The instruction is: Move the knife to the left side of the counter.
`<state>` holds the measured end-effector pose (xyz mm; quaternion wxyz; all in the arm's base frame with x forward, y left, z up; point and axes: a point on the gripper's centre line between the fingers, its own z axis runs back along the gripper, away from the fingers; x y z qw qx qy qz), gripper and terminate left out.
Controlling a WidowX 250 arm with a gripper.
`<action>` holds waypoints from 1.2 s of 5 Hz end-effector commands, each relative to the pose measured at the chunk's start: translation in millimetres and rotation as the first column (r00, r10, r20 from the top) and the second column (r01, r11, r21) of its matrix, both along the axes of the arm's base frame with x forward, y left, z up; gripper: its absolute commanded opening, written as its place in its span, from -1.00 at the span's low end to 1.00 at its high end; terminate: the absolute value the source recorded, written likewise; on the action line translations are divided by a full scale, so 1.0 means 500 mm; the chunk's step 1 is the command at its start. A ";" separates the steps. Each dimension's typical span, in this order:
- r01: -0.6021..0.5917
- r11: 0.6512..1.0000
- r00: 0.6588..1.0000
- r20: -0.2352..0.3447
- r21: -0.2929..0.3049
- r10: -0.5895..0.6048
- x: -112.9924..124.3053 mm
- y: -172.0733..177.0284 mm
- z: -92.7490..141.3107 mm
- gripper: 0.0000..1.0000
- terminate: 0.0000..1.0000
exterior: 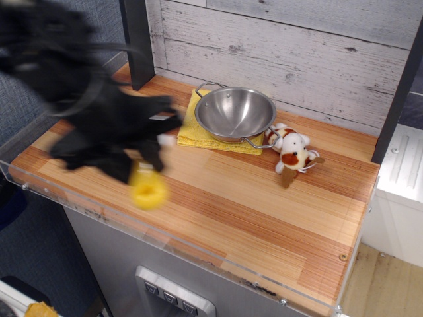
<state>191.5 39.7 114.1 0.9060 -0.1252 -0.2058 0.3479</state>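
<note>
One knife (pixel 149 188), one steel bowl (pixel 234 112), one yellow cloth (pixel 193 125) and one small stuffed animal (pixel 293 150) are showing on or above the counter (pixel 264 211). The bowl is sitting on the cloth near the back wall, and the toy is lying just beside it to the right. The black arm is reaching in from the upper left, blurred, with the gripper (pixel 135 162) pointing down over the counter's left front part. Its jaws are clamping the knife, whose chunky yellow holed handle is hanging below them near the front rim; the blade is hidden
</note>
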 end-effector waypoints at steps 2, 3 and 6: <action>-0.185 0.983 0.983 -0.012 0.008 0.185 -0.024 0.150 -0.026 -1.00 -1.00; -0.205 0.979 0.978 -0.033 0.021 0.206 0.009 0.183 -0.035 -1.00 -1.00; -0.218 0.975 0.975 -0.041 0.028 0.219 0.089 0.259 -0.083 -1.00 -1.00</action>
